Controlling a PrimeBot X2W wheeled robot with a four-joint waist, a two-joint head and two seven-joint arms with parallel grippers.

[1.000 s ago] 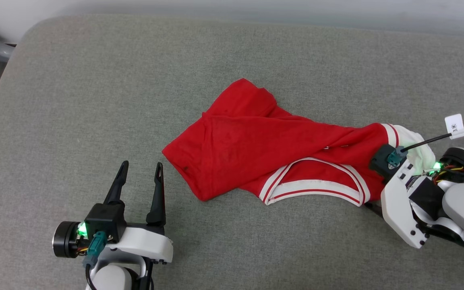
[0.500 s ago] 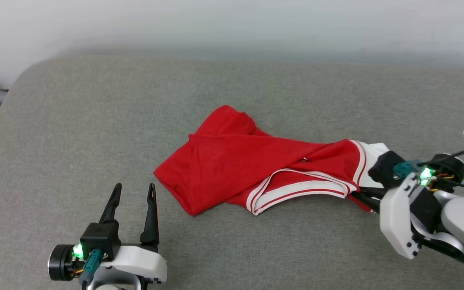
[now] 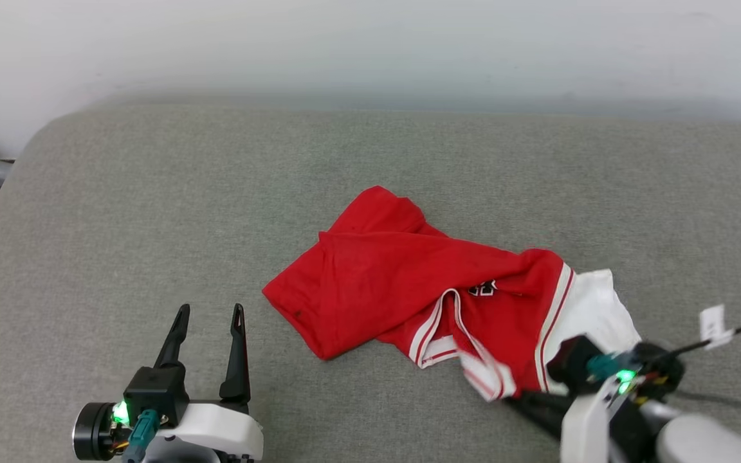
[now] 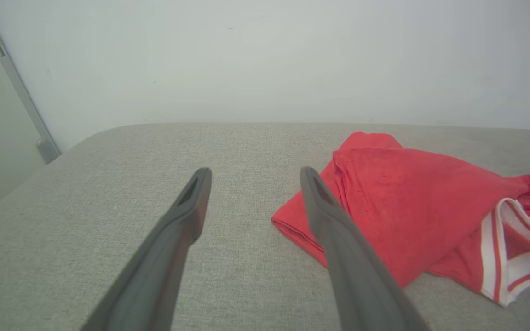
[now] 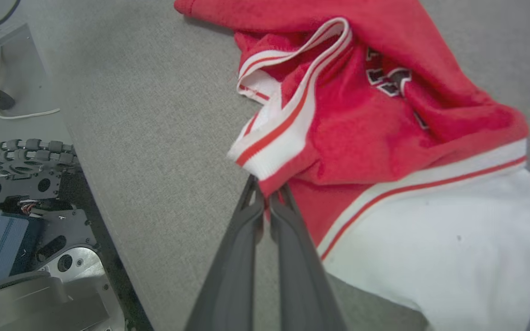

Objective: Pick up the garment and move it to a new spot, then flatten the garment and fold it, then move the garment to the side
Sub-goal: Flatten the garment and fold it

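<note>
Two grippers: left gripper (image 3: 210, 310) at 7 o'clock of the head view, right gripper (image 5: 267, 197) at 5 o'clock.
Left fingers (image 4: 187, 216): spread wide with nothing between them, tips pointing to 12 o'clock over the grey padded surface (image 3: 152, 193).
Right fingers (image 5: 292, 239): pressed together, pinching a red fold of the garment (image 3: 396, 289) just below its striped trim (image 5: 288, 115).
Garment position: crumpled on the surface, right of centre in the head view, stretching from 11 o'clock down to 5 o'clock. Its red corner lies at 2 o'clock of the left gripper, near but apart.
White sleeve (image 5: 430, 239): at the garment's 4 o'clock end in the head view, just beside the right gripper.
Print (image 5: 387, 82): black, white-edged characters half hidden in a fold, unreadable.
Trim: loops open toward 6 o'clock in the head view and bunches at the right fingertips.
Wall (image 3: 345, 45): pale, behind the surface at 12 o'clock.
Robot base (image 5: 25, 184): at 8 o'clock of the right wrist view, beyond the surface's edge.
</note>
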